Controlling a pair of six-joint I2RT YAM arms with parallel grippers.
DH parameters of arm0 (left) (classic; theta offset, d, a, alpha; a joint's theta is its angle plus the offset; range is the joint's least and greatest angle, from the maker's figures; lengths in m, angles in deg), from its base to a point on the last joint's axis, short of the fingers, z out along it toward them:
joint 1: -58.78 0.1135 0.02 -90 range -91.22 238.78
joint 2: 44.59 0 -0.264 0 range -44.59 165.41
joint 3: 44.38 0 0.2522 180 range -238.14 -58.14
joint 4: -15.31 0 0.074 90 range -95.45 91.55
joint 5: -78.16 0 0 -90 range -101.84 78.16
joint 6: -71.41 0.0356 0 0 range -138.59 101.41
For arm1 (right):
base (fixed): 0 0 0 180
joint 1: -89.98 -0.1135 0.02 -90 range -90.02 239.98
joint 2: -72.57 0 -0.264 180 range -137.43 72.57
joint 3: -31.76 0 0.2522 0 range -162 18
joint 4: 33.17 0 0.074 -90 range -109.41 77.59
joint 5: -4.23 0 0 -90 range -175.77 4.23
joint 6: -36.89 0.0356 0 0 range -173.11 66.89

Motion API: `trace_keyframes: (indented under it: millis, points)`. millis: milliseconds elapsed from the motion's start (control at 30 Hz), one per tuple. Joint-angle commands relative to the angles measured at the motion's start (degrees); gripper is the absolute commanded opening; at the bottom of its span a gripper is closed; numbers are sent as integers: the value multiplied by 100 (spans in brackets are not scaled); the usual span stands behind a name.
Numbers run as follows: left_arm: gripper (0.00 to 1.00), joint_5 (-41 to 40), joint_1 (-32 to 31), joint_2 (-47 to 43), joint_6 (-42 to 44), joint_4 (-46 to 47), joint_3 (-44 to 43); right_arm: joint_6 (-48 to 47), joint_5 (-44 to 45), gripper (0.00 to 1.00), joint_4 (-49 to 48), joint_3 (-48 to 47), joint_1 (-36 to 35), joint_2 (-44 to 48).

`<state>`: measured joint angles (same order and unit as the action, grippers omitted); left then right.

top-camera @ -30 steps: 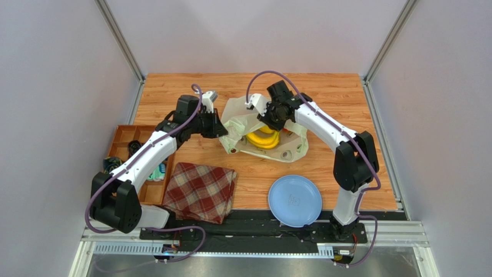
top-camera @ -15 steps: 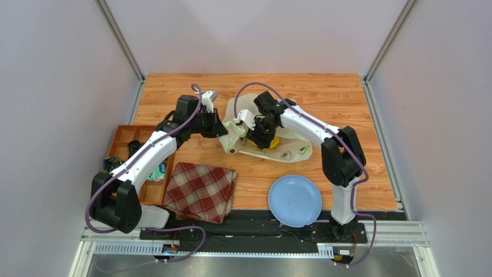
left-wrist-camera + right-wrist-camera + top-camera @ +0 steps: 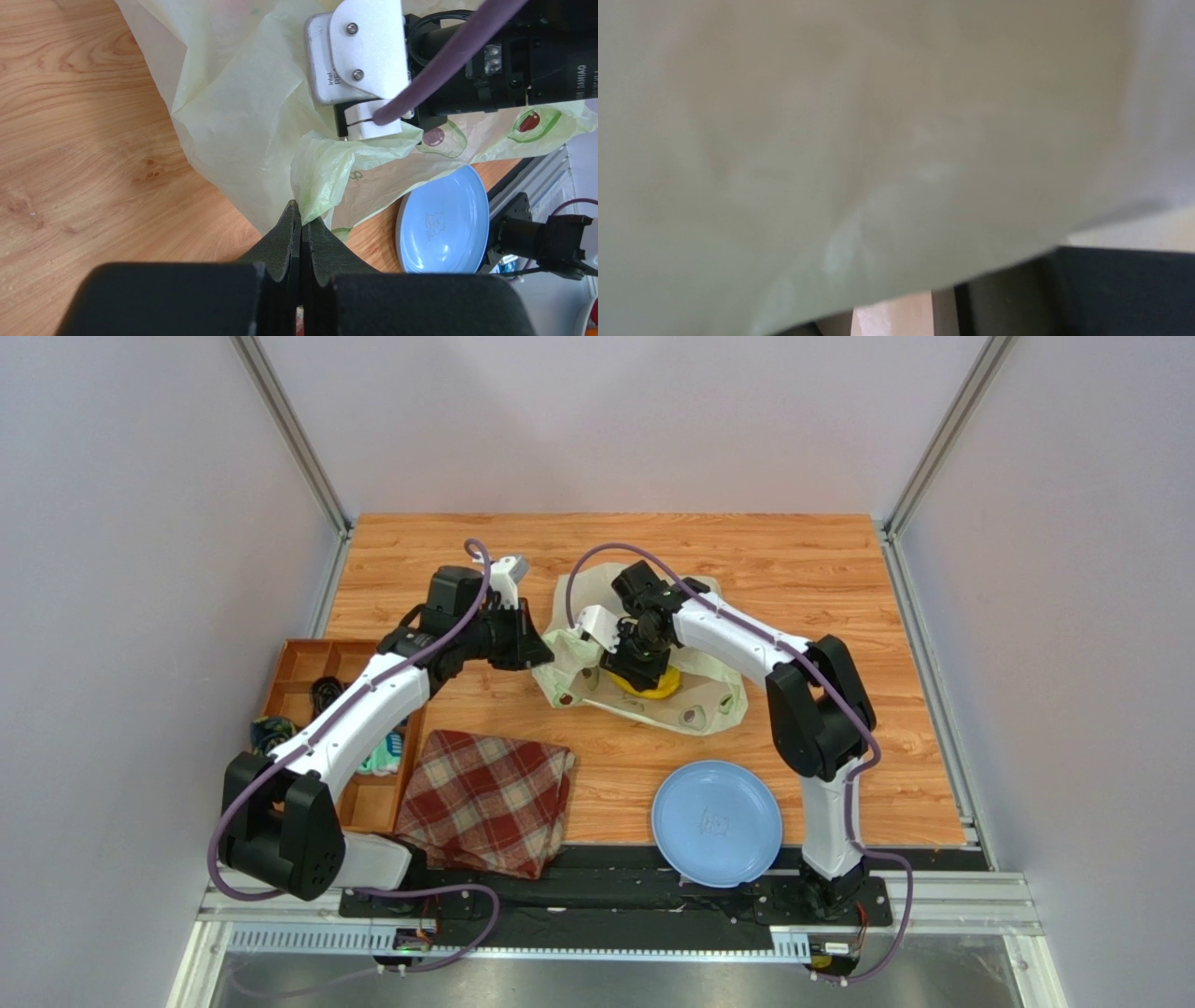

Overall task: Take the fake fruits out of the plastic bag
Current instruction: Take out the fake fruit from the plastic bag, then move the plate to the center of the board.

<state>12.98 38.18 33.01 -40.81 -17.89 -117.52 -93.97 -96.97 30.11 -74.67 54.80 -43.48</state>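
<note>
Wooden counter point(image 3: 842, 574) between pale grey walls, seen from above. The plastic bag point(image 3: 706, 706) lies near the counter's centre, somewhat toward the far edge. The left gripper point(image 3: 300, 222) is closed, its fingertips pinching a fold at the bag's left edge. The right gripper point(image 3: 638, 655) reaches into the bag's mouth. Blurred film fills its wrist view, so its opening cannot be told. A yellow banana bunch point(image 3: 659, 683) shows just beside it, apparently inside the bag.
</note>
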Motion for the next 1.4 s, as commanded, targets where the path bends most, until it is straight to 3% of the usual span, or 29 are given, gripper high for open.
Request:
trace_keyframes:
  millis: [0,200,300,467,633,767,967,1133,1367]
  points:
    - [0,23,30,62,42,239,-74,-124,-83,35,75,-103,20,696]
    - [0,137,126,194,77,292,-311,-483,-988,24,1111,-120,37,1759]
    - [0,15,232,378,138,231,-592,-660,-1270,18,1622,-33,55,2015]
    - [0,304,241,773,253,423,-1041,-1090,-2069,16,2825,-182,-6,1911]
    - [0,524,241,880,419,451,-1190,-977,-2097,14,3389,-542,-234,2164]
    - [0,445,241,634,578,222,-954,-713,-1702,13,3582,-350,-726,3155]
    - [0,287,241,344,912,134,-769,-283,-1060,14,3618,1450,-2124,4405]
    - [0,296,241,221,921,90,-760,244,-875,14,3363,2620,-2152,5240]
    - [0,295,241,132,877,63,-637,869,-623,13,2828,3525,-1773,5505]
